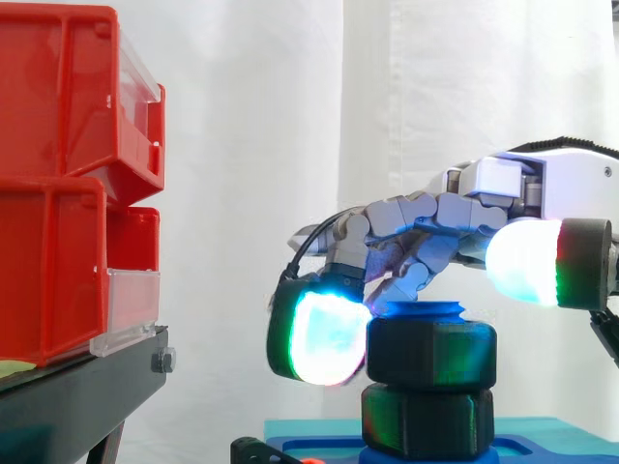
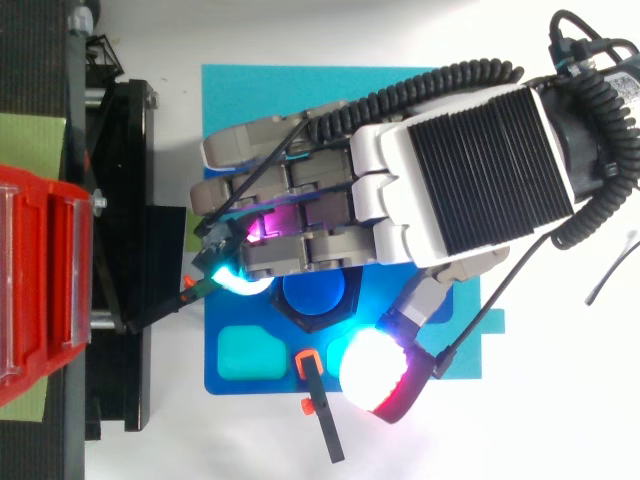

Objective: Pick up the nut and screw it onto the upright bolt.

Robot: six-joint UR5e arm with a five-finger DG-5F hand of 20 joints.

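Note:
A black nut [image 1: 431,353] sits on the upright blue bolt [image 2: 313,292], whose top [image 1: 422,311] shows just above it. Under the nut is a second black hexagonal piece [image 1: 428,421], resting on the blue fixture plate [image 2: 228,318]. My hand [image 2: 450,170] reaches in from the right and lies over the bolt with its fingers stretched leftward. One glowing fingertip [image 1: 323,338] hangs down against the nut's left side. The thumb pad [image 1: 527,261] stays up and to the right, apart from the nut. Nothing is pinched between them.
Red bins [image 1: 58,193] stand on a black stand [image 2: 120,200] to the left. A teal mat [image 2: 230,100] lies under the blue plate, which has a teal recess [image 2: 250,352]. An orange and black clamp [image 2: 316,400] sits at the plate's near edge.

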